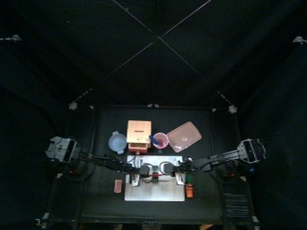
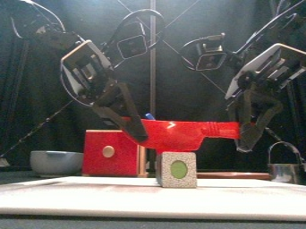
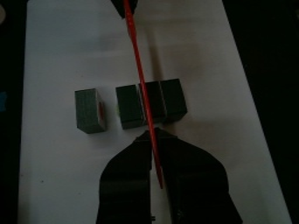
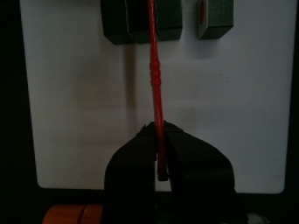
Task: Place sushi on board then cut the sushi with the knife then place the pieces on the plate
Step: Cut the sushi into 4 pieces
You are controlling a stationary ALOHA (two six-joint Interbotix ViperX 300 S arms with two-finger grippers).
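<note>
A red toy knife (image 2: 182,134) hangs level just above the dark green sushi roll (image 2: 178,168), which stands on the white cutting board (image 2: 72,192). My left gripper (image 2: 134,132) is shut on the knife's blade end, and my right gripper (image 2: 248,134) is shut on its handle end. In the left wrist view the knife (image 3: 140,79) crosses the larger sushi block (image 3: 163,102); a single piece (image 3: 87,110) stands apart beside it. The right wrist view shows the knife (image 4: 153,70) over the roll (image 4: 131,22), with the separate piece (image 4: 216,19) to one side. The pink plate (image 1: 184,135) lies behind the board.
Behind the board stand a blue-grey bowl (image 1: 117,141), a wooden box with a red drawer front (image 2: 114,152) and a red cup (image 1: 161,139). A metal cutter (image 2: 284,167) sits at the right. Small orange toys (image 1: 117,186) lie beside the board.
</note>
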